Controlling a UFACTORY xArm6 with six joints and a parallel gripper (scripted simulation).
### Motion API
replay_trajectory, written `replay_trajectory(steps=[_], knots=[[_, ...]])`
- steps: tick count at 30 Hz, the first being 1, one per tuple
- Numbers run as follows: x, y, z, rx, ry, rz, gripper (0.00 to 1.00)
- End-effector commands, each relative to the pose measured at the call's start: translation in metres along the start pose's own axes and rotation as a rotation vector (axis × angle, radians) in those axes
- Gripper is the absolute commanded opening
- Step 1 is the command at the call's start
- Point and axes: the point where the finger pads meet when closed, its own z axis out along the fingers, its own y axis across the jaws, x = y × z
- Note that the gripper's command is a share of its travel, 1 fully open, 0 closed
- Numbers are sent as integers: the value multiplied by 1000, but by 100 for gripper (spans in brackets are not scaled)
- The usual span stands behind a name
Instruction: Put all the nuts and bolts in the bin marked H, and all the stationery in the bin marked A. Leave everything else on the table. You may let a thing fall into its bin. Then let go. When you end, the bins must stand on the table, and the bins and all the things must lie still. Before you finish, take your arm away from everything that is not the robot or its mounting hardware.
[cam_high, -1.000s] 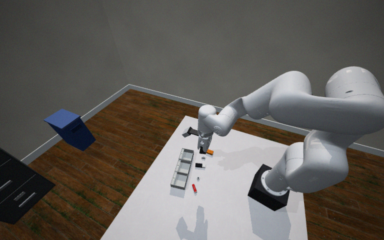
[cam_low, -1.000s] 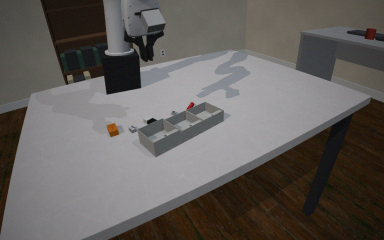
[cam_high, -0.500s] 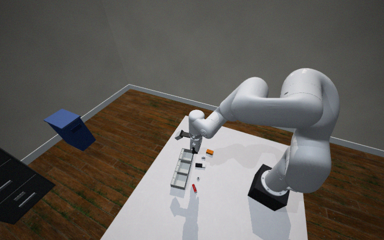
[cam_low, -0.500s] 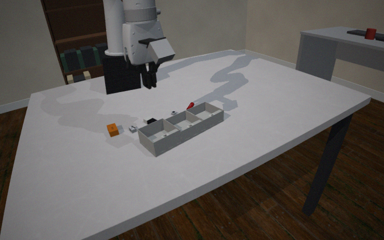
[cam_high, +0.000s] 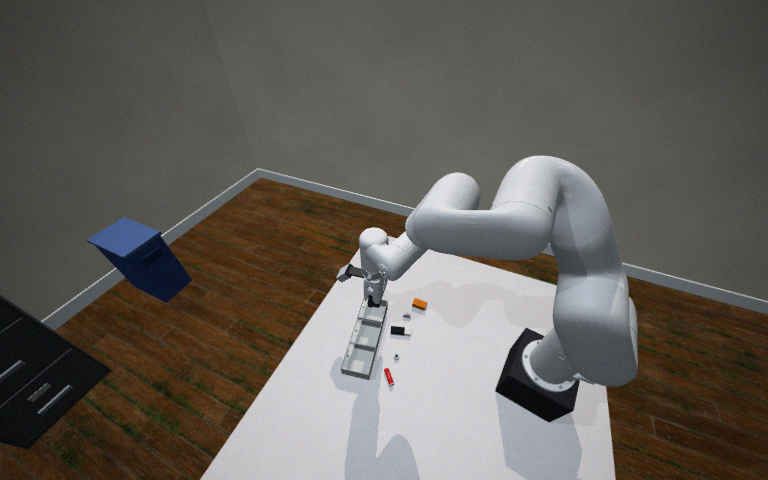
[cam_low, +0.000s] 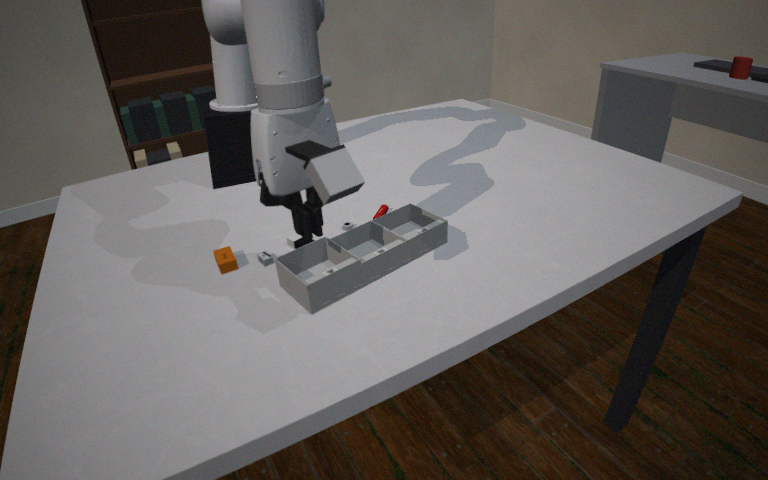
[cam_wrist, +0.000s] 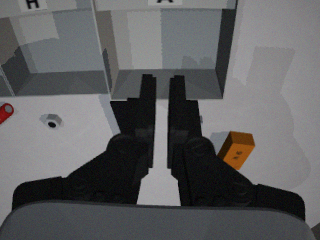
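My gripper (cam_high: 373, 303) (cam_low: 310, 233) (cam_wrist: 162, 96) is nearly closed, with a narrow bare gap between the fingers, above the table-side edge of bin A (cam_low: 334, 287) (cam_wrist: 227, 50). Bin H (cam_low: 387, 260) (cam_wrist: 65, 82) adjoins it in the middle of the three-part row. No thing shows inside either. A grey nut (cam_high: 396, 356) (cam_low: 347, 225) (cam_wrist: 57, 120) lies beside bin H. A black-and-white block (cam_high: 398, 330) (cam_low: 291, 241), perhaps an eraser, lies beside the row and is hidden in the wrist view. A small grey thing (cam_high: 406, 315) (cam_low: 265, 258) lies nearby; its kind is unclear.
An orange block (cam_high: 419, 303) (cam_low: 225, 260) (cam_wrist: 239, 150) lies beyond the small grey thing. A red thing (cam_high: 388, 376) (cam_low: 380, 212) (cam_wrist: 6, 112) lies near the third bin (cam_high: 355, 373) (cam_low: 421, 238). The bin walls and dividers stand up below my fingers.
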Motion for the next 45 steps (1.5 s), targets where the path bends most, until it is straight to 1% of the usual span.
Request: replay_trajectory(steps=[1,4,6,8,23,25,30,45], knots=[[7,2,2,0,3,0,7],[7,2,2,0,3,0,7],[7,2,7,0,3,0,7],[7,2,7,0,3,0,7],[7,2,47,0,3,0,7],[7,2,47,0,3,0,7],[7,2,61,0,3,0,7],[7,2,61,0,3,0,7]])
